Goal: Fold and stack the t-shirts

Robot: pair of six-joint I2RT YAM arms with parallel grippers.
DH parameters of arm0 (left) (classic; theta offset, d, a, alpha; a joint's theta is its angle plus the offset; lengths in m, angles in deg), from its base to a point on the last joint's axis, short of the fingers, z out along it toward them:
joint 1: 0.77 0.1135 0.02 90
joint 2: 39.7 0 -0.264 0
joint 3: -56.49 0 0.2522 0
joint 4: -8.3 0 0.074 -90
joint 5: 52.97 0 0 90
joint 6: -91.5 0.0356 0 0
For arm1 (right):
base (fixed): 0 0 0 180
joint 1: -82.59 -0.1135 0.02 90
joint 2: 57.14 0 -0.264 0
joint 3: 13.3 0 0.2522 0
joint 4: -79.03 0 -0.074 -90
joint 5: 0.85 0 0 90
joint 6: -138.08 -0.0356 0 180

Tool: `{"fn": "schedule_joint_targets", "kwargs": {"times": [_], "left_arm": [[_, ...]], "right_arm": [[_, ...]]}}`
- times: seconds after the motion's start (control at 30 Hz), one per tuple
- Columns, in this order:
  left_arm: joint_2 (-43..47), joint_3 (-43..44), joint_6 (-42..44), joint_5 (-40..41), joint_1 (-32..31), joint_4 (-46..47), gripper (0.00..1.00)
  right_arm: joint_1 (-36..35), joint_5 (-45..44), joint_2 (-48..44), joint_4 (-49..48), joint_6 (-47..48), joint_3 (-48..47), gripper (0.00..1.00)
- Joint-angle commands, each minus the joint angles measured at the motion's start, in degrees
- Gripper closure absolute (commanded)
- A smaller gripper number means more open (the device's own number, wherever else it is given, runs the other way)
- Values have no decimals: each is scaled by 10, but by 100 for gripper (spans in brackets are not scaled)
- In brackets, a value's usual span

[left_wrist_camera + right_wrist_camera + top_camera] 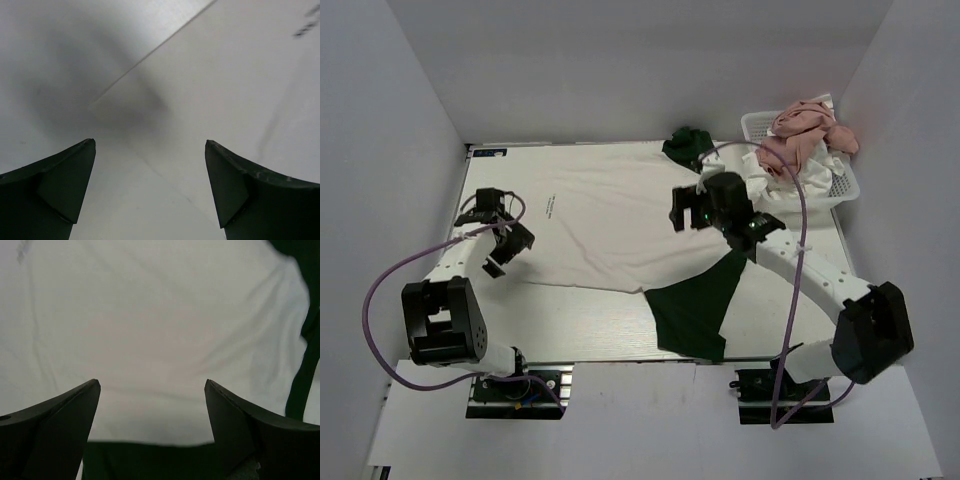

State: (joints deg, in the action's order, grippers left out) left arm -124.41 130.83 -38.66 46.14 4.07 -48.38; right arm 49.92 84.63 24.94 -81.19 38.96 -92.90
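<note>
Green-sleeved t-shirt [610,220] lies flat on the table [580,325], long axis 9-to-3, hem at 9. Your left gripper [508,248] hangs released over that hem edge and is the nearer to it. Right gripper [678,210], also released, hovers above the collar end at 3 (collar hidden under it). Pink t-shirts [805,125] sit in the basket [752,122] at 1. Lettering is too small to read.

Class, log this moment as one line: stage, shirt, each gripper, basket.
stage: fold not begun | green-sleeved shirt: spread on table | left gripper: open, above its hem | right gripper: open, above its body | basket: holds pink shirt
</note>
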Motion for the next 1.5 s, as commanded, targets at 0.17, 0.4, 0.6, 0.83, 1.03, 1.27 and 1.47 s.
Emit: {"fn": "schedule_joint_targets", "kwargs": {"times": [0.17, 0.4, 0.6, 0.83, 1.03, 1.27, 1.47], "left_arm": [[44, -116, -69, 15, 34, 70, 0], [-9, -139, -84, 10, 48, 122, 20], [-64, -146, -78, -15, 48, 157, 100], [-31, -172, -78, -8, 48, 144, 100], [14, -201, -84, -11, 48, 139, 100], [20, -230, -84, -9, 48, 151, 100], [31, -225, -84, -15, 48, 141, 100]], "right_arm": [[-109, -88, -165, 76, -124, 227, 10], [-215, -119, -184, 172, -172, 266, 10], [-322, -139, -164, 311, -240, 228, 10], [-451, -157, -81, 352, -308, 232, 13], [-469, -218, -24, 300, -328, 244, 26], [-459, -230, -36, 230, -338, 283, 38], [-448, -187, -40, 227, -337, 303, 100]]}}
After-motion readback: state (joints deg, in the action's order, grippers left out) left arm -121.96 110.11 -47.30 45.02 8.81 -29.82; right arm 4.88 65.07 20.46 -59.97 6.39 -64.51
